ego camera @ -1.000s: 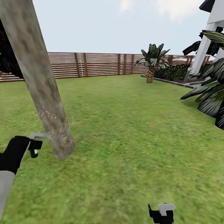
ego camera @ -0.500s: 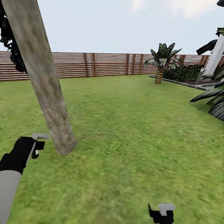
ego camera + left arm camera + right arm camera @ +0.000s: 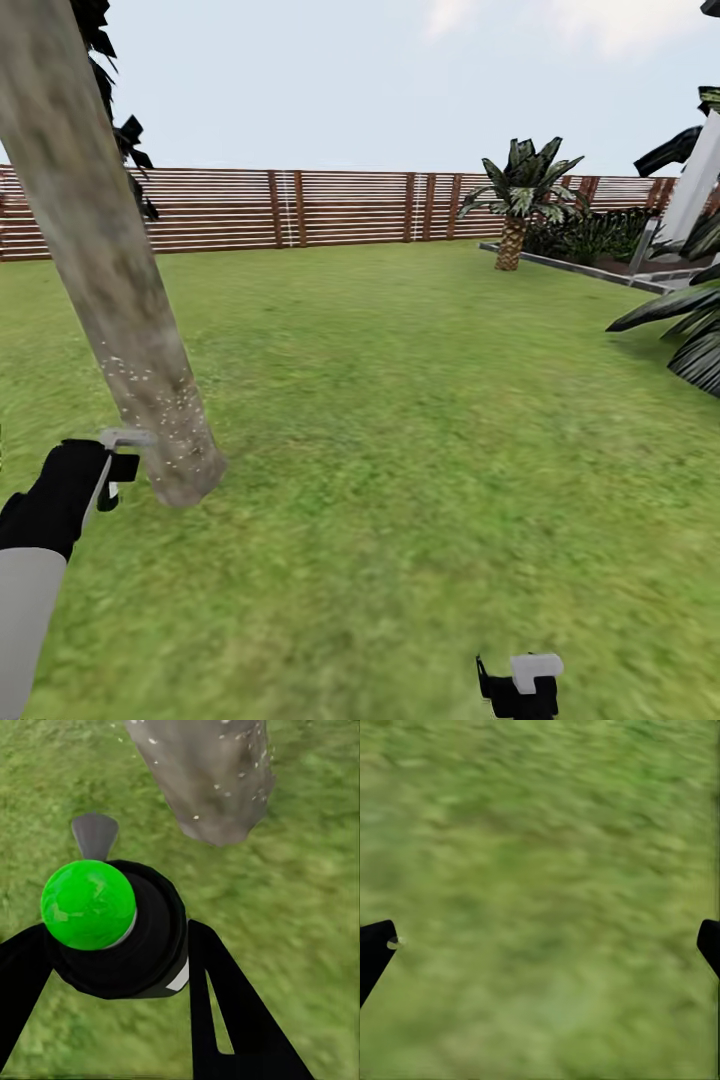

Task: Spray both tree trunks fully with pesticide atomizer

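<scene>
A thick pale tree trunk (image 3: 120, 300) leans across the left of the head view, its foot in the lawn. White specks dot its lower part. My left gripper (image 3: 112, 472) is shut on the pesticide atomizer (image 3: 124, 438), whose grey nozzle points at the trunk's foot from close by. In the left wrist view the atomizer (image 3: 112, 922) shows a green ball top on a black body between my black fingers (image 3: 225, 1005), with the speckled trunk (image 3: 210, 780) just beyond. My right gripper (image 3: 520, 688) hangs low over grass, open and holding nothing (image 3: 540, 945).
A brown slat fence (image 3: 340, 208) closes the lawn at the back. A short palm (image 3: 515, 205) stands by a grey-edged planting bed (image 3: 590, 268) at the back right. Large dark leaves (image 3: 685, 335) and a white structure (image 3: 695, 180) crowd the right edge. Open grass lies ahead.
The view panned left and then shifted, so the trunk now sits further left in the picture. My left gripper stays beside the trunk's foot with the atomizer; the right gripper is unchanged.
</scene>
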You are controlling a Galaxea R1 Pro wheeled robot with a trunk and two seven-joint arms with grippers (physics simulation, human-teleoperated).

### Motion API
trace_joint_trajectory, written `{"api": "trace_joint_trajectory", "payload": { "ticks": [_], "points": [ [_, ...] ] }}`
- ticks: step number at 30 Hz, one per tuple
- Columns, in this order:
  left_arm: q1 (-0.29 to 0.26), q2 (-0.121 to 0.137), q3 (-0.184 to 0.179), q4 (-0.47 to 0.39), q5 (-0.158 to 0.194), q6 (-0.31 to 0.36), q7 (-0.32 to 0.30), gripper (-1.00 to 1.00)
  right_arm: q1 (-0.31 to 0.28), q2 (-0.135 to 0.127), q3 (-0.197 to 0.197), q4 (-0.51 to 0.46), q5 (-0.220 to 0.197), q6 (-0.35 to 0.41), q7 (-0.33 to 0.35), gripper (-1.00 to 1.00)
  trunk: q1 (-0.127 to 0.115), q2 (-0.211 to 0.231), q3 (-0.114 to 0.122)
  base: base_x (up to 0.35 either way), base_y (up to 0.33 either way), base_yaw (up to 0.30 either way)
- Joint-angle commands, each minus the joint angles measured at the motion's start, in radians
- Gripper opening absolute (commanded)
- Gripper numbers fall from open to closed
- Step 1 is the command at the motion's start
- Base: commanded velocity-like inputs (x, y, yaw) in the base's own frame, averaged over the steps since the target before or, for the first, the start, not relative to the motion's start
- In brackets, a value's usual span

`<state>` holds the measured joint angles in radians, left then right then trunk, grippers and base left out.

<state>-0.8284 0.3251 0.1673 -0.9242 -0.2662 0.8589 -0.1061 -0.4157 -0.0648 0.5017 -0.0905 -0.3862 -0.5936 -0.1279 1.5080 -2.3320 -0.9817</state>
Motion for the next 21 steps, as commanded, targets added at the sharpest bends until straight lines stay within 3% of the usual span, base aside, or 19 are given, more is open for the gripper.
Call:
{"api": "trace_joint_trajectory", "payload": {
  "ticks": [1, 4, 6, 9, 11, 21],
  "points": [
    [0.001, 0.001, 0.023, 0.001, 0.004, -0.001, 0.024, -1.00, 0.000, 0.000, 0.000, 0.000, 0.000, 0.000, 0.000, 1.00, 0.000, 0.000, 0.000, 0.135, -0.272, 0.176],
    [0.010, -0.003, 0.065, 0.015, 0.006, -0.007, 0.074, -1.00, 0.000, 0.000, 0.000, 0.000, 0.000, 0.000, 0.000, 1.00, 0.000, 0.000, 0.000, 0.133, -0.272, 0.239],
    [0.017, -0.015, 0.068, 0.043, 0.010, -0.011, 0.082, -1.00, 0.000, 0.000, 0.000, 0.000, 0.000, 0.000, -0.001, 1.00, 0.000, 0.000, 0.000, 0.131, -0.272, 0.273],
    [0.019, -0.054, 0.065, 0.055, 0.007, -0.013, 0.084, -1.00, 0.000, 0.000, 0.000, 0.000, 0.000, 0.000, -0.001, 1.00, 0.000, 0.000, 0.000, 0.141, -0.267, 0.276],
    [0.018, -0.059, 0.070, 0.057, 0.006, -0.012, 0.085, -1.00, 0.000, 0.000, 0.000, 0.000, 0.000, 0.000, 0.000, 1.00, 0.000, 0.000, 0.000, 0.195, -0.228, 0.277],
    [0.034, -0.027, 0.078, 0.057, 0.012, -0.015, 0.085, -1.00, 0.000, 0.000, 0.000, 0.000, 0.000, 0.000, 0.000, 1.00, 0.000, 0.000, 0.000, 0.235, -0.182, 0.277]
  ]
}}
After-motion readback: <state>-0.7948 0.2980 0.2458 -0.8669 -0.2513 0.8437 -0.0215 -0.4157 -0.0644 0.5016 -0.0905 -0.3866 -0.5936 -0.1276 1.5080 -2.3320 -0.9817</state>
